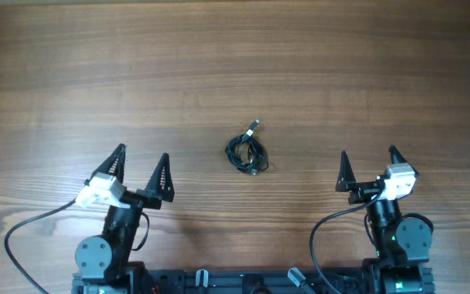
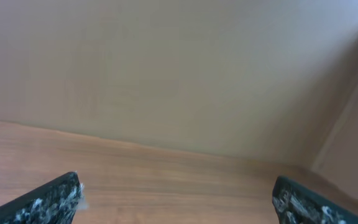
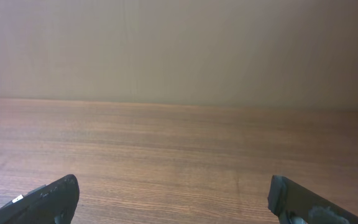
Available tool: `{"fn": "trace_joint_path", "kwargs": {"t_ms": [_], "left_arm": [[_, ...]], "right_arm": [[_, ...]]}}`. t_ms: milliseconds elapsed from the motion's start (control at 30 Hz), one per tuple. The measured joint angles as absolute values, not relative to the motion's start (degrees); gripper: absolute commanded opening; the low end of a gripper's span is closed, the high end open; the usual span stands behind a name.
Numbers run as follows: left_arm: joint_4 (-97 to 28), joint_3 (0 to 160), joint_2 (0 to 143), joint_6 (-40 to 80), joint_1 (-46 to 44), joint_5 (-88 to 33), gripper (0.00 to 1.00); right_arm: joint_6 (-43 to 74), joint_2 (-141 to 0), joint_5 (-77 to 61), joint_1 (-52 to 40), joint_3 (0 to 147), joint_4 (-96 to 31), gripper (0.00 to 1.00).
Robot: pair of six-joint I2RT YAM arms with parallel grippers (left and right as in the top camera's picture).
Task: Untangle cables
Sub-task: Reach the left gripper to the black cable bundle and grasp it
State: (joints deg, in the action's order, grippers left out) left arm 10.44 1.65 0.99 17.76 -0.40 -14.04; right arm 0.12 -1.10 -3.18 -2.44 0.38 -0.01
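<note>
Cables (image 1: 246, 152) lie as a small knotted bundle near the middle of the tabletop (image 1: 235, 65), with a silvery plug tip sticking out toward 1 o'clock. Left pincer (image 1: 143, 153) sits well apart at the bundle's 9 o'clock and right pincer (image 1: 368, 153) at its 3 o'clock. Both have fingers spread wide, clear of the bundle.

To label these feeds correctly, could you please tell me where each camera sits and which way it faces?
Overhead: fixed above the table, looking straight down on the cables at centre; the left gripper and right gripper, both open, reach in from the bottom edge.
Left wrist: mounted on the left wrist, facing across the table to a plain wall; its fingers fill the bottom corners.
Right wrist: mounted on the right wrist, facing likewise; its fingers fill the bottom corners.
Shared: both wrist views show table and wall, not the cables.
</note>
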Motion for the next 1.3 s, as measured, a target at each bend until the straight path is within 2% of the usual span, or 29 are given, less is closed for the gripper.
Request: {"fn": "trace_joint_path", "kwargs": {"t_ms": [200,433,567,867,1000,1167,1300], "left_arm": [[-0.7,14.6,9.2,20.3,-0.4,-14.9,1.0],[-22.5,40.4,36.9,20.3,-1.0,-15.4,1.0],[-29.6,53.5,52.2,20.3,-5.5,-16.3,1.0],[-24.4,58.3,74.2,21.9,-20.9,-26.8,1.0],[-21.7,58.3,80.0,24.8,-24.6,-28.7,0.88],[-23.9,58.3,85.8,36.5,-27.5,-20.4,0.77],[-24.8,58.3,89.4,47.4,-28.7,-11.6,0.74]], "right_arm": [[0.1,-1.1,-3.2,-2.4,0.4,0.0,1.0],[0.1,-1.1,-3.2,-2.4,0.4,0.0,1.0],[0.1,-1.1,-3.2,-2.4,0.4,0.0,1.0],[0.1,-1.1,-3.2,-2.4,0.4,0.0,1.0],[0.1,-1.1,-3.2,-2.4,0.4,0.0,1.0],[0.1,-1.1,-3.2,-2.4,0.4,0.0,1.0],[0.1,-1.1,-3.2,-2.4,0.4,0.0,1.0]]}}
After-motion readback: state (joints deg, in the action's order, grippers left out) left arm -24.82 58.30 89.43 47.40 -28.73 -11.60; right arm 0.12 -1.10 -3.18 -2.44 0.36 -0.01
